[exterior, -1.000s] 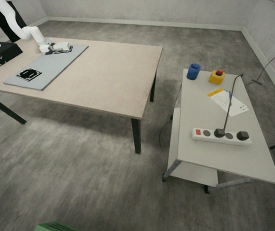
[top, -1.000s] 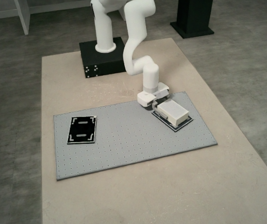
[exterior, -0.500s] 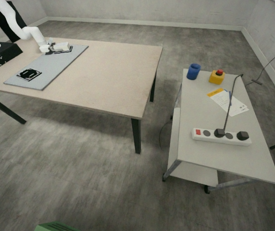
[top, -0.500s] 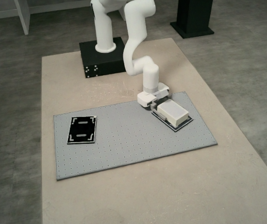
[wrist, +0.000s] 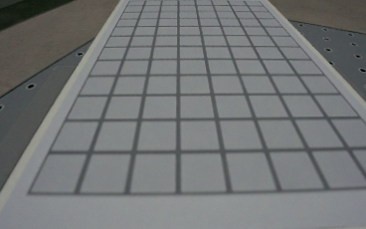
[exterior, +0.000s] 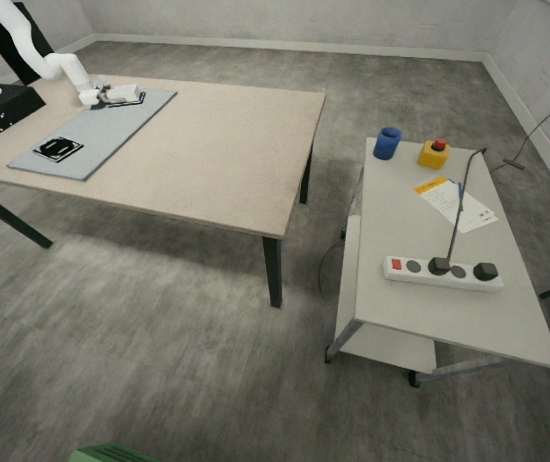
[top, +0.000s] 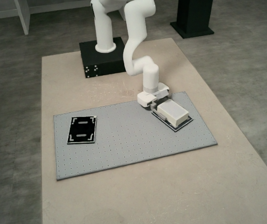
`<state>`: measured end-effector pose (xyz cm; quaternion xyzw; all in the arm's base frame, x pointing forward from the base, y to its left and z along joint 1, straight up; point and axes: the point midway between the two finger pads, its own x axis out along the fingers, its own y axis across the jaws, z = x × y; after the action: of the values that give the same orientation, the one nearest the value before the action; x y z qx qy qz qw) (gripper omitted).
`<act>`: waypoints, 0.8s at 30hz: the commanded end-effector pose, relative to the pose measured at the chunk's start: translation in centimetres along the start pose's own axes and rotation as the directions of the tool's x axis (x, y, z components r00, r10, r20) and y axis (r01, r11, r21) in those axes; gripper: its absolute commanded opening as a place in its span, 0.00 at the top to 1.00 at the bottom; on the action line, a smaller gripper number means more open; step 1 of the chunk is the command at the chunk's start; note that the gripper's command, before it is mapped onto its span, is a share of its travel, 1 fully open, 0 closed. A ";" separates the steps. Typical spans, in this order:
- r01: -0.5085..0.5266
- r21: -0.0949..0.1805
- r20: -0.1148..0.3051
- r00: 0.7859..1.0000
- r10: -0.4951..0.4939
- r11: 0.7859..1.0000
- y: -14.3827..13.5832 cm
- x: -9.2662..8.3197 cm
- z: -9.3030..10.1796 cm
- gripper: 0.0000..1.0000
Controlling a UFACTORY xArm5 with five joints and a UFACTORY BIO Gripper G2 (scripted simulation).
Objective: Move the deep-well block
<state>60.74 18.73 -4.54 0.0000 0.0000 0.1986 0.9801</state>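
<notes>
The deep-well block (top: 173, 108) (exterior: 125, 92) (wrist: 179, 110) is cream-white, with a pale gridded top that fills much of the wrist view. It lies level on nest N2 (top: 184, 123), a dark plate. Its cut-off corner cannot be made out. My gripper (top: 174, 112) (exterior: 121, 96) is open around the block. One finger stands along its left long side, slightly off it in the wrist view; the other is hidden behind the block in the top view. Nest N1 (top: 81, 129) (exterior: 58, 147) is a black plate with light corner locators, and is empty.
Both nests are on a grey perforated board (top: 120, 136) (exterior: 117, 127), N1 near its other end. The board lies on a beige table (top: 129, 189) (exterior: 227, 140). The arm's black base box (top: 103, 63) stands behind the board. A side table (exterior: 397, 210) stands apart.
</notes>
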 end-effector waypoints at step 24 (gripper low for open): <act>0.000 -0.005 0.003 1.000 0.000 1.000 0.0 0.1 3.1 0.63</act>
<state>60.73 18.74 -2.46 0.0000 0.0002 0.1986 0.9801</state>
